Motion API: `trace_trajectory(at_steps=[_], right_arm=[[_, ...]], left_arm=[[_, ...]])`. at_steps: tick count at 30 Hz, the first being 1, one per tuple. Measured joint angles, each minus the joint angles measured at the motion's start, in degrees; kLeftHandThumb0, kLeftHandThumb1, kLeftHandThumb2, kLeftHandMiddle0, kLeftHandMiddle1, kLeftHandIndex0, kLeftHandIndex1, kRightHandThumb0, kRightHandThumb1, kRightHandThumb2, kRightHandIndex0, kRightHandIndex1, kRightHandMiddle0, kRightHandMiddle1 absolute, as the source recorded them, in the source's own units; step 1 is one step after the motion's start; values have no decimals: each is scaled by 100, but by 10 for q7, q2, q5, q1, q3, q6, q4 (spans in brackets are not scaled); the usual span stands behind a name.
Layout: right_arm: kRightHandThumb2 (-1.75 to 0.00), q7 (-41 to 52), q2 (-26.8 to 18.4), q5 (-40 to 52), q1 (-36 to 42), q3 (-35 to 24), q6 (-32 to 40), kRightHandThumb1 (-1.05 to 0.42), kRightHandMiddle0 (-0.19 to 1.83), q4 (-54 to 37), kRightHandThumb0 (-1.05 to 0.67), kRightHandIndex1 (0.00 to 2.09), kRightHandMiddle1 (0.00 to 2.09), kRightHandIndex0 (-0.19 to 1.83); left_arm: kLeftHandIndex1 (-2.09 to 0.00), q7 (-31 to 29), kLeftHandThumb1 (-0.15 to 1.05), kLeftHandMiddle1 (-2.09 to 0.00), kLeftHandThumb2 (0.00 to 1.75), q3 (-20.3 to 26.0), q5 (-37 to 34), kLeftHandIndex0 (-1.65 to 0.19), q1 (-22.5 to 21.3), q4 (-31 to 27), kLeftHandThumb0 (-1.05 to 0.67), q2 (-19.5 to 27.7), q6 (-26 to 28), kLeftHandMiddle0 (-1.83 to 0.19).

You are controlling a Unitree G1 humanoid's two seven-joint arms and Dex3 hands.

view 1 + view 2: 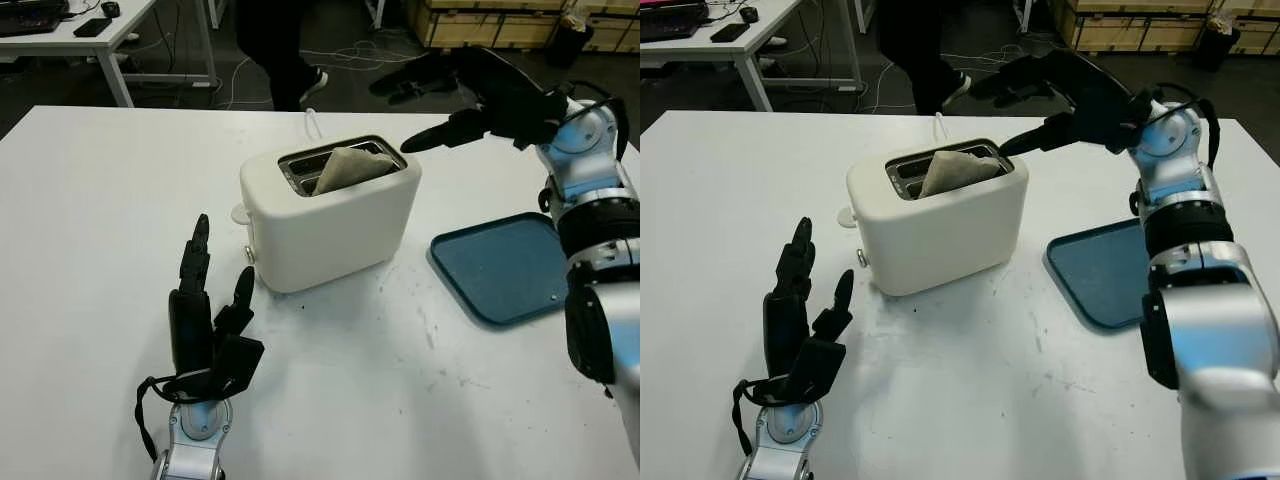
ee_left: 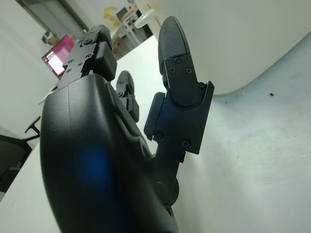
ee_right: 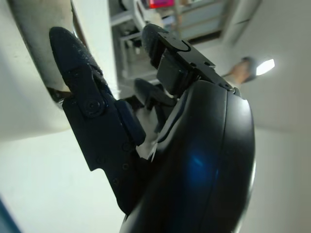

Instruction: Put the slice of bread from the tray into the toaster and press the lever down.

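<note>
A white toaster (image 1: 330, 215) stands mid-table. The slice of bread (image 1: 350, 165) sits tilted in its slot, its top edge sticking out. The toaster's white lever (image 1: 239, 213) juts from its left end, with a small knob (image 1: 249, 255) below it. My right hand (image 1: 405, 115) is raised just right of the toaster's top, open and holding nothing, its thumb pointing toward the slot. The blue tray (image 1: 500, 265) lies bare to the right. My left hand (image 1: 222, 250) is open above the table, front-left of the toaster and close to the lever end (image 2: 145, 18).
The toaster's cord (image 1: 312, 120) runs off the table's far edge. Behind the table a person's leg (image 1: 285, 50) stands on the floor, a desk (image 1: 80, 35) is at the back left, and wooden crates (image 1: 490, 25) are at the back right.
</note>
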Motion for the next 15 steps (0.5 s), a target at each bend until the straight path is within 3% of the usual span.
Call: trace_trajectory(at_steps=[15], right_arm=[[0, -43, 20, -51, 14, 55, -29, -65, 95, -34, -69, 83, 8, 59]], left_arm=[[0, 1, 92, -5, 54, -4, 0, -17, 0, 0, -53, 0, 3, -20]])
